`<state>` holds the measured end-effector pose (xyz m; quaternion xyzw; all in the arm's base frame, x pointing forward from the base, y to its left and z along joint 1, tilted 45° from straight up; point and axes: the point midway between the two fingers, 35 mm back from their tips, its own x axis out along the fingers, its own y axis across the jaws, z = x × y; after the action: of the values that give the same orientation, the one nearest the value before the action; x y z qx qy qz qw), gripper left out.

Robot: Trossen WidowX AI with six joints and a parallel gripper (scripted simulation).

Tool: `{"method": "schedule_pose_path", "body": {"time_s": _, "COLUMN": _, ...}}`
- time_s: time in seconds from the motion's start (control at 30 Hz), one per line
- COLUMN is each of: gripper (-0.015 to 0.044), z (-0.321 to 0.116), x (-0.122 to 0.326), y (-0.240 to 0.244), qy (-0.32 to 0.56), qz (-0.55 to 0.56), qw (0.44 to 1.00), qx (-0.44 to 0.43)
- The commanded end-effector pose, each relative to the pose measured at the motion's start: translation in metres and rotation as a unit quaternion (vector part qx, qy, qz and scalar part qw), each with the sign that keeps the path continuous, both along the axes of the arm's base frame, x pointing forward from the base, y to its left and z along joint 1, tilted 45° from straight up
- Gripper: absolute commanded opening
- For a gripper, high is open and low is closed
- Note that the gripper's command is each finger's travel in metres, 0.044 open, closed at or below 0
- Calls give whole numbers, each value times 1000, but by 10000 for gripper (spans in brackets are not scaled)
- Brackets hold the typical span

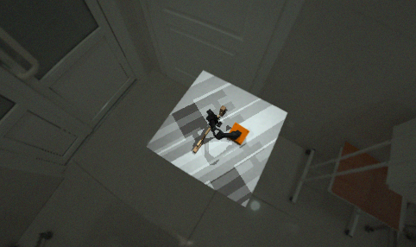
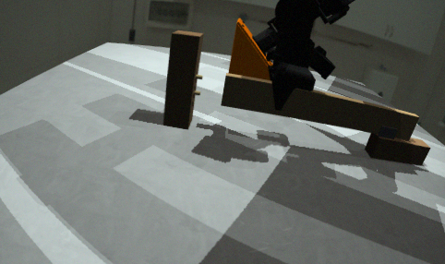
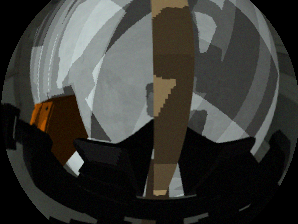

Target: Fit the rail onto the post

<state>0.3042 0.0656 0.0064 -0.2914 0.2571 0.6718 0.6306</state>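
The rail (image 2: 342,109) (image 3: 173,65) (image 1: 204,137) slopes, its near end raised well off the table and its far end low at the bracket (image 2: 388,132) on the footboard block (image 2: 401,150). The post (image 2: 181,79) (image 1: 223,110) stands upright. Its upper peg (image 2: 199,77) and lower peg (image 2: 198,93) stick out towards the rail's near end, with a visible gap between. That end spans about the pegs' height in the exterior view. My gripper (image 2: 281,98) (image 3: 162,123) is shut on the rail a little behind its near end. The holes are hidden.
An orange plate (image 1: 242,135) (image 2: 246,54) (image 3: 62,122) is at the arm's base, behind the rail in the exterior view. The arm (image 2: 295,31) rises above the rail. Patchy shadows and light stripes lie over the table (image 2: 152,179).
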Motion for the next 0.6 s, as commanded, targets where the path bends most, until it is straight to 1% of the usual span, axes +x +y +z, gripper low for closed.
{"method": "schedule_pose_path", "body": {"time_s": 0.0, "gripper": 0, "z": 2, "x": 0, "y": -1, "qy": -1, "qz": -5, "qw": 1000, "qx": 6}}
{"method": "schedule_pose_path", "body": {"time_s": 0.57, "gripper": 0, "z": 0, "x": 0, "y": 1, "qy": -1, "qz": -5, "qw": 1000, "qx": 6}}
